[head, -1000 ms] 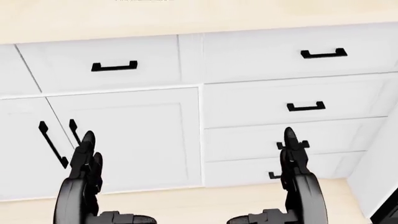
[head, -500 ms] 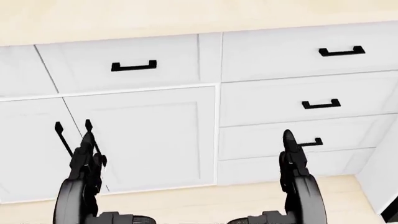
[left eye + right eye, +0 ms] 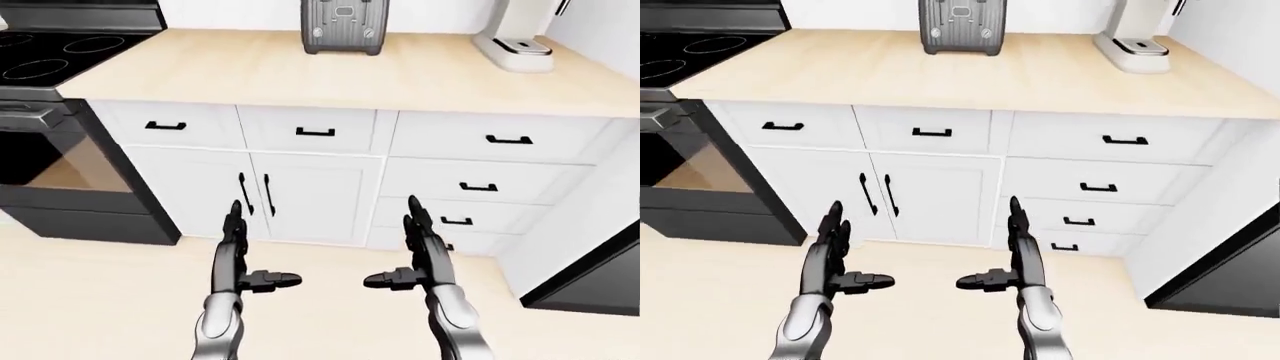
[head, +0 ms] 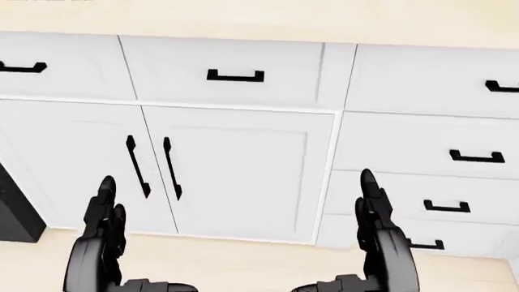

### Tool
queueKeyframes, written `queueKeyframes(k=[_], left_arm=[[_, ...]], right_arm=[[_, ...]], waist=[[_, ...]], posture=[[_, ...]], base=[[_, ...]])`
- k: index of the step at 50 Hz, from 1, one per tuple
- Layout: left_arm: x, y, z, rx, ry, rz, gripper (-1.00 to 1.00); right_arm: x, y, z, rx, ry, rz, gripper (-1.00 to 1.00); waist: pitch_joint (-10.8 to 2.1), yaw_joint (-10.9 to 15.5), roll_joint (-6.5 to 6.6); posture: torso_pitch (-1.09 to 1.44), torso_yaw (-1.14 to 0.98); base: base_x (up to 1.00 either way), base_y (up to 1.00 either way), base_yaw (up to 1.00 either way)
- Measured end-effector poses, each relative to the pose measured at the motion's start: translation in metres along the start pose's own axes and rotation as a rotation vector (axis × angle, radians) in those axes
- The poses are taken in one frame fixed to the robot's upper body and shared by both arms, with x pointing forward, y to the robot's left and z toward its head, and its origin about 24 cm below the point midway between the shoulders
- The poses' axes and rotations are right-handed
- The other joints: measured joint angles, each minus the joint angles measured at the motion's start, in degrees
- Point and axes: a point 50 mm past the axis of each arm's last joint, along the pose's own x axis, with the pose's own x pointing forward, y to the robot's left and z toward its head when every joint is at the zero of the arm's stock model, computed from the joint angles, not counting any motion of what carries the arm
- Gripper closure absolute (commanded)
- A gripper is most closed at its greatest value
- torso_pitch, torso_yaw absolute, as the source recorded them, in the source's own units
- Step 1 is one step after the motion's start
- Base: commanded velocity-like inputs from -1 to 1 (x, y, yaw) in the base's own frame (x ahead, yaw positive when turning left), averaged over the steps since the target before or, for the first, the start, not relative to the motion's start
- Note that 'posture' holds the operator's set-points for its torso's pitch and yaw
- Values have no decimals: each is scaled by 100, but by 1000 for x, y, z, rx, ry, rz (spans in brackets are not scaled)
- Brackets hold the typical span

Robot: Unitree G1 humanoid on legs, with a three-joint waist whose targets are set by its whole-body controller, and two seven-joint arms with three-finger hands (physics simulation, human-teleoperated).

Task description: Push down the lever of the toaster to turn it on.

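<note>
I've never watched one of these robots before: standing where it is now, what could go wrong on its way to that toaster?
The toaster sits far up the counter, well beyond both open hands, so the robot probably must step closer and could bump the cabinet doors. The lever isn't visible from here, so a hand might press the wrong spot. A stove and a white appliance flank the counter.

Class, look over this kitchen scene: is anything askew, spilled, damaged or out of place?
Nothing stands out. The toaster stands upright on the counter, drawers and cabinet doors look shut, and no spill shows.
</note>
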Motion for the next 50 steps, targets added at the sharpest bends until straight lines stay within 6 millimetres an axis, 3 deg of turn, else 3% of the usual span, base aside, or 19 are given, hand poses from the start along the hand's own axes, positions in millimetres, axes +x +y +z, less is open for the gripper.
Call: queueKeyframes(k=[6, 10, 15, 21, 24, 27, 32, 36, 40, 42, 44, 50], left_arm=[[2, -5, -2, -3, 12, -18, -100], [2, -6, 5, -2, -19, -27, -100], [3, -1, 0, -6, 6, -3, -100], [25, 2, 4, -17, 22, 25, -100], [39, 1, 28, -36, 10, 24, -100], [46, 1, 64, -47, -38, 29, -100], [43, -2, 133, 7, -107, 5, -100], [37, -13, 186, 2, -145, -31, -100], [13, -6, 241, 6, -238, 4, -100], [-7, -1, 251, -7, -292, 19, -100], [-21, 3, 247, -31, -298, 28, -100], [-39, 18, 248, -95, -250, 61, -100]], right_arm=[[-2, -5, 2, -5, -9, -28, -100], [-2, -7, -1, -5, 6, -39, -100], [-2, -3, -3, -6, 15, -21, -100], [14, -6, 11, -27, -16, -37, -100], [23, -6, 33, -31, -36, -40, -100], [27, -5, 61, -23, -65, -29, -100], [28, -9, 139, -2, -129, -28, -100], [9, -9, 200, 12, -237, -42, -100], [-29, 3, 226, 3, -300, -24, -100], [-45, 4, 233, -9, -314, -18, -100], [-49, 1, 241, -17, -307, -30, -100], [-58, -23, 247, 6, -306, -131, -100]], waist=[[-23, -54, 219], [-54, -110, 447], [-77, -88, 339], [-114, -64, 296], [-117, -44, 280], [-158, -46, 276], [-177, -20, 312], [-180, 13, 285], [-126, -27, 274], [-99, -26, 313], [-59, -29, 347], [122, 36, 301]], posture=[[0, 0], [0, 0], [0, 0], [0, 0], [0, 0], [0, 0], [0, 0], [0, 0], [0, 0], [0, 0], [0, 0], [0, 0]], base=[[0, 0, 0], [0, 0, 0], [0, 0, 0], [0, 0, 0], [0, 0, 0], [0, 0, 0], [0, 0, 0], [0, 0, 0], [0, 0, 0], [0, 0, 0], [0, 0, 0], [0, 0, 0]])
